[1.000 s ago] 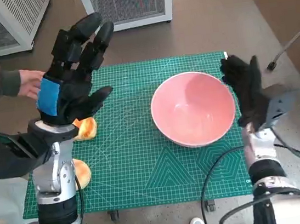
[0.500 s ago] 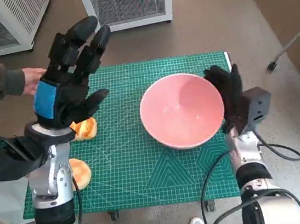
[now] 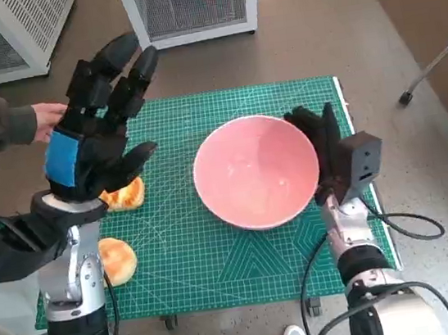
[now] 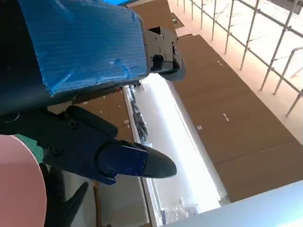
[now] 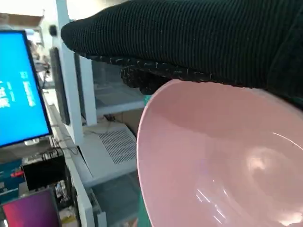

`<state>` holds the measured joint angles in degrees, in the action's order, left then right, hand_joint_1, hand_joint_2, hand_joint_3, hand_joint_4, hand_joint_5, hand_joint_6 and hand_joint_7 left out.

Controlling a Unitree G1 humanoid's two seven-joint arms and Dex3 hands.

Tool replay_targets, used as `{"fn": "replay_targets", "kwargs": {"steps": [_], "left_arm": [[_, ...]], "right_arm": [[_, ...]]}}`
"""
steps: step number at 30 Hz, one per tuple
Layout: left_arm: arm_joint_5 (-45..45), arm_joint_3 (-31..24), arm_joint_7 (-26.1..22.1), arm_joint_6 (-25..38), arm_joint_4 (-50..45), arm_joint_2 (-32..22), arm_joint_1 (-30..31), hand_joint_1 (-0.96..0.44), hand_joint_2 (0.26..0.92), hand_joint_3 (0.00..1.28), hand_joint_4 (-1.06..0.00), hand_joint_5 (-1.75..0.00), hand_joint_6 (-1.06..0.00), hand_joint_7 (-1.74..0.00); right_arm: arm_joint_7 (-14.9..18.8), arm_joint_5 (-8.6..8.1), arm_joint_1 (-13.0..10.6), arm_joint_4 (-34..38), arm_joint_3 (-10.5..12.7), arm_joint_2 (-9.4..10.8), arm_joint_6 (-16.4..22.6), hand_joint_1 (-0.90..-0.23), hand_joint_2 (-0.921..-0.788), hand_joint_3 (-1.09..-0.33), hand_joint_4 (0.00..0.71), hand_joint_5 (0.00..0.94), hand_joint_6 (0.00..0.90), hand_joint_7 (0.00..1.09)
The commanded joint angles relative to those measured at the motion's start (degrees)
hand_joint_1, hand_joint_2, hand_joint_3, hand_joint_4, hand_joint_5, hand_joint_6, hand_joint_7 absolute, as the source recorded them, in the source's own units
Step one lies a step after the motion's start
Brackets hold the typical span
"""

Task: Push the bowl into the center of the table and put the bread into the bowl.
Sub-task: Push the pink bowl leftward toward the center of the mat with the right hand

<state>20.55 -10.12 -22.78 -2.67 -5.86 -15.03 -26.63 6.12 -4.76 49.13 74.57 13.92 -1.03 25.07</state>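
Right hand is upright, glove fingers straight and pointing away from the robot, flat against the outer right wall of the pink bowl; it presses the side, grips nothing, fingers apart. Right wrist view agrees: knitted glove lies along the bowl rim, bowl interior filling the lower right of the picture and holding nothing. Right forearm rises nearly vertical from the near table edge, black cable looping off it. Bowl sits on the green cutting mat, roughly mid-mat, slightly right of centre. Left hand is raised above the mat's left part, blue-taped back toward the camera, fingers spread wide and pointing up and away, thumb out to the side toward the bowl; holds nothing. Left wrist view shows the blue tape and one black finger extended against ceiling and wall, nothing in it. Two bread pieces on the mat's left side: one bread roll just under the left hand's heel, partly hidden by it, a second bun nearer the robot beside the left forearm. Both well apart from the bowl. A person's hand and dark sleeve reach in from the left edge, behind the left hand.
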Motion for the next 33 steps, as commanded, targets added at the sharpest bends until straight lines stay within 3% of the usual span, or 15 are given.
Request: {"fn": "replay_targets", "kwargs": {"steps": [1,15,33], "left_arm": [[0.1,-1.0,0.2,-0.3,-1.3,-0.8,1.1,-0.59,0.921,0.18,-0.24,0.0,-0.13,-0.49],[0.3,-2.1,-0.2,-1.3,-0.6,-1.1,1.3,-0.56,0.921,0.19,-0.24,0.0,-0.17,-0.45],[0.0,-2.0,-0.6,-2.5,0.0,-1.0,1.7,-0.56,0.921,0.2,-0.24,0.0,-0.18,-0.43]], "right_arm": [[-0.2,0.65,0.9,0.8,-0.3,1.2,-1.4,-0.581,-0.921,-0.727,0.191,0.007,0.312,0.02],[0.2,1.27,2.9,1.2,-0.8,3.2,-2.4,-0.609,-0.921,-0.721,0.207,0.01,0.334,0.03],[-0.9,3.61,4.0,1.3,-2.4,3.6,-3.1,-0.597,-0.921,-0.737,0.202,0.004,0.322,0.02]]}}
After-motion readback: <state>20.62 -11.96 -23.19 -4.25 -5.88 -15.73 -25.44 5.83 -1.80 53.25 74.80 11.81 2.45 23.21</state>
